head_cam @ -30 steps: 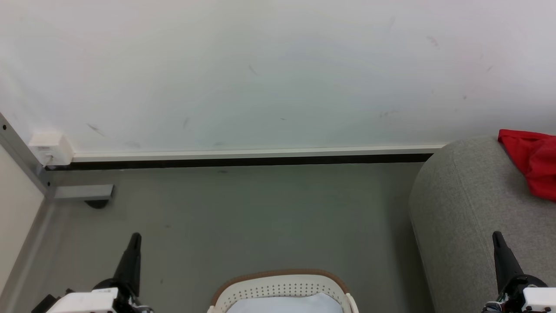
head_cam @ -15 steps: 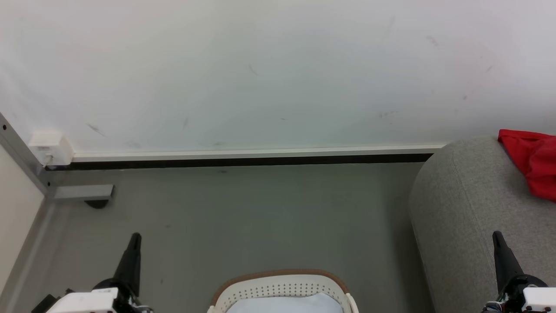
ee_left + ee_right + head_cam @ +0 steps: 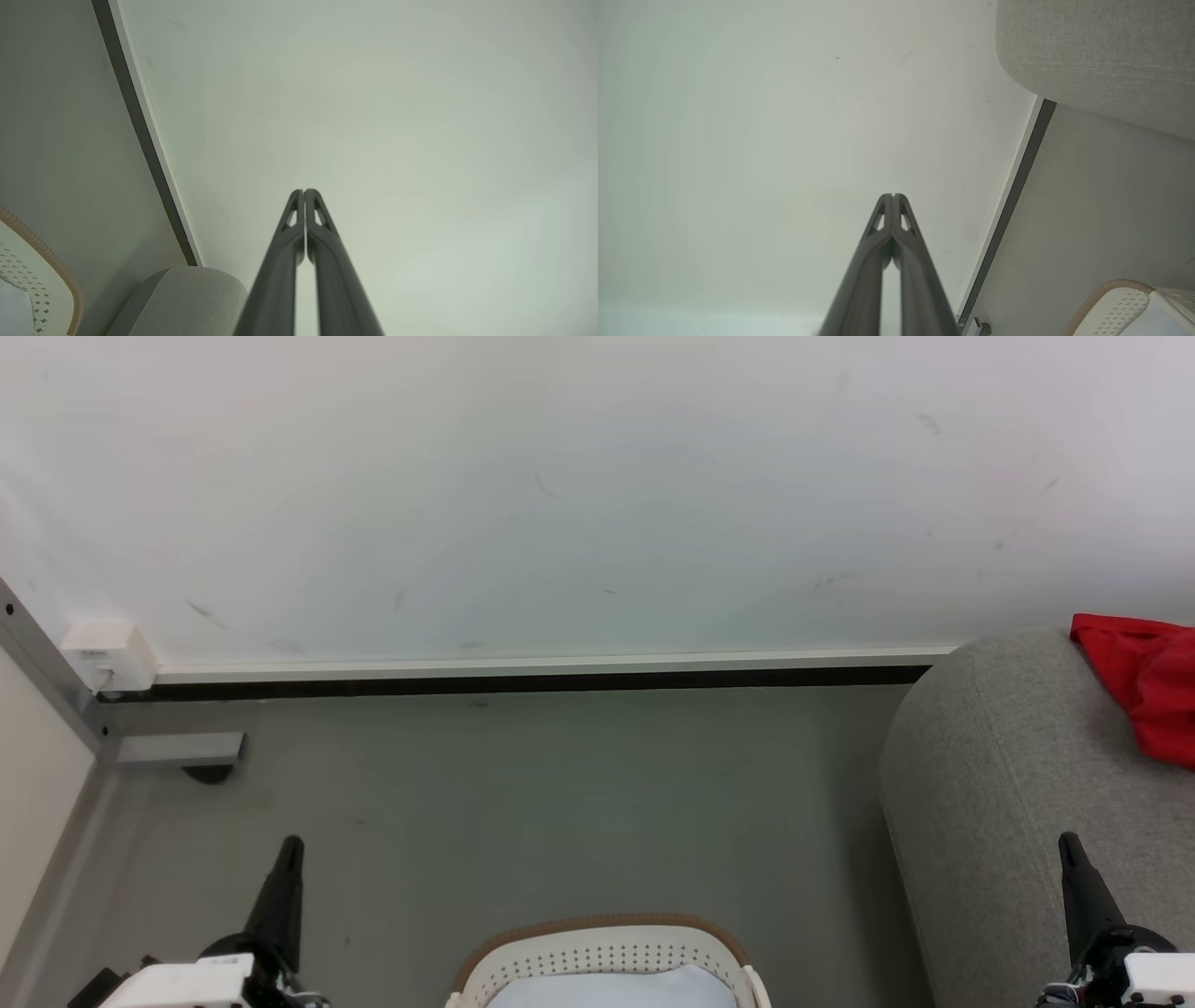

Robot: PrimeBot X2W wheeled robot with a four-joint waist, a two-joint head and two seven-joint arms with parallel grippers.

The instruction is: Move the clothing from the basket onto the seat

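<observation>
While both arms sit parked low, the left pincer (image 3: 290, 847) and right pincer (image 3: 1068, 842) each show 2 fingers pressed together on nothing, flanking the basket (image 3: 602, 927), where a pale fabric (image 3: 607, 991) lies. Red clothing (image 3: 1150, 695) already rests on the seat (image 3: 990, 784), so the transfer looks done or between items; any next move would call for spreading a pincer and reaching down into the basket. Compared with 1 second ago, nothing has shifted: pincers, basket, clothing alike.
</observation>
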